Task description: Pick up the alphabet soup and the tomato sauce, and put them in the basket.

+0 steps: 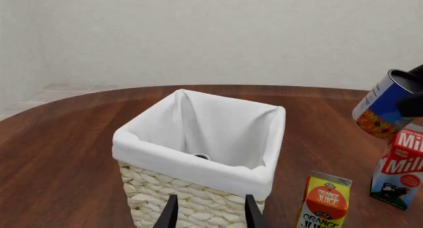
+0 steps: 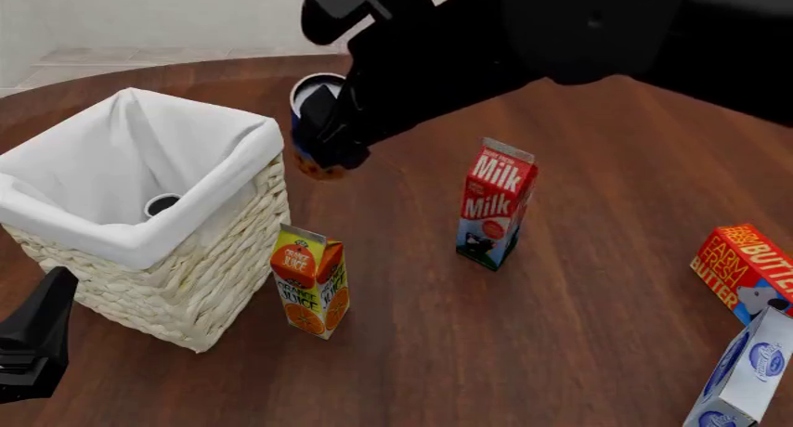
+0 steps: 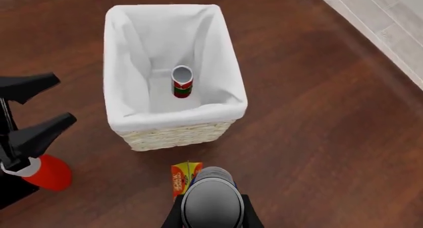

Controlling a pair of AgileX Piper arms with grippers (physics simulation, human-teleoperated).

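Inside basket (image 3: 173, 120): tomato sauce (image 3: 182, 82) upright; alphabet soup (image 2: 312, 130) outside.

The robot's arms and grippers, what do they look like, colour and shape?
Both are plain matte black with no visible markings or cables. The right arm is bulky, built of rounded, smooth housings. The left gripper has two slim, flat black fingers that taper toward the tips; from the front camera it shows as a dark angular wedge. In the right wrist camera the right gripper shows only as narrow black finger edges.

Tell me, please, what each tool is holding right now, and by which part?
The right tool grips the alphabet soup by its sides; the left tool holds nothing.
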